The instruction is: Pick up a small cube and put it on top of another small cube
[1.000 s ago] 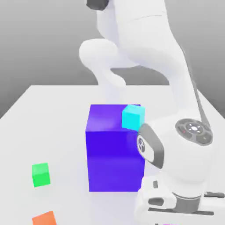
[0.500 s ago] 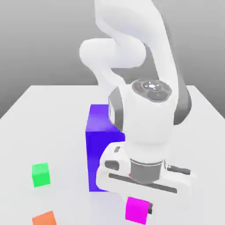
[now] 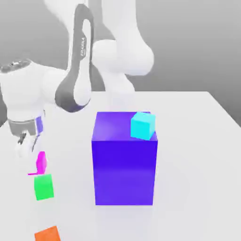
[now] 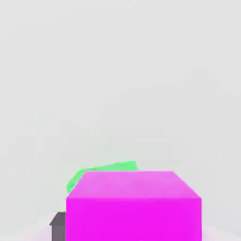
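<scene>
The small cube (image 3: 41, 163) is magenta and hangs in my gripper (image 3: 34, 159), which is shut on it at the exterior view's left. Directly under it, a narrow gap below, another small cube (image 3: 44, 186), bright green, rests on the white table. In the hand view the magenta small cube (image 4: 134, 207) sits close in front, and the green cube (image 4: 101, 172) shows partly behind it. A dark fingertip (image 4: 57, 227) shows beside the magenta cube.
A big blue block (image 3: 124, 169) stands mid-table with a cyan cube (image 3: 142, 125) on its top front right corner. An orange cube (image 3: 47, 234) lies near the front edge, below the green one. The arm's white links arch over the table's left half.
The arm has swung from the front right, past the blue block, to the exterior view's left, carrying the magenta cube. It now hangs just over the green cube.
</scene>
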